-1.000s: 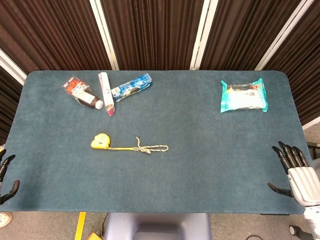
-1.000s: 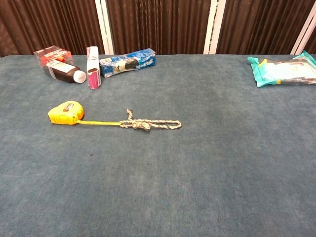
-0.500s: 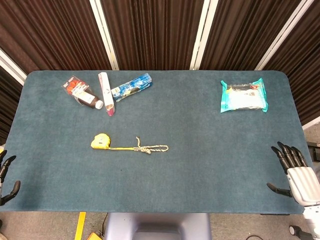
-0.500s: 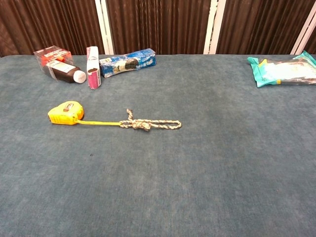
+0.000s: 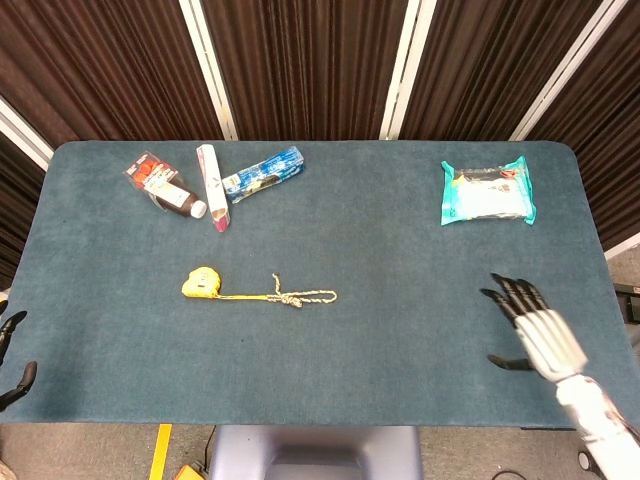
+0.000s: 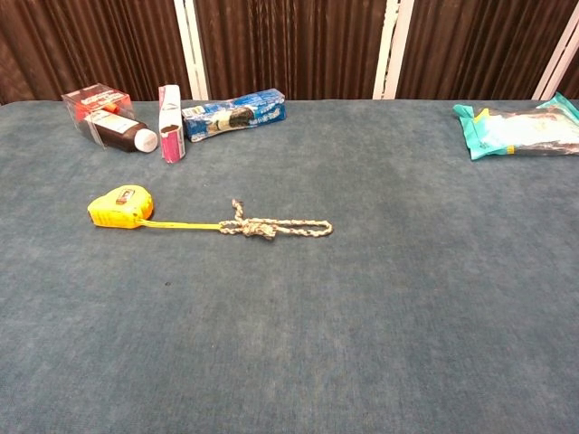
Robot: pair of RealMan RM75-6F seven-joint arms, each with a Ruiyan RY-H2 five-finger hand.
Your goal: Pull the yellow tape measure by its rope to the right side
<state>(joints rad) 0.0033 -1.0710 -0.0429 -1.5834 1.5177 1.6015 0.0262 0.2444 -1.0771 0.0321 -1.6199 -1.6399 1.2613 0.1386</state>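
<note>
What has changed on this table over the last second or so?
Only the right hand moved: it came in from the table's right edge over the cloth, toward the rope, fingers spread, holding nothing. The left hand stayed at the left edge. The yellow tape measure, its rope and the other items lie where they were.

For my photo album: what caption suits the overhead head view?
Open right hand hovers over the table, far from the yellow tape measure and its rope.
</note>
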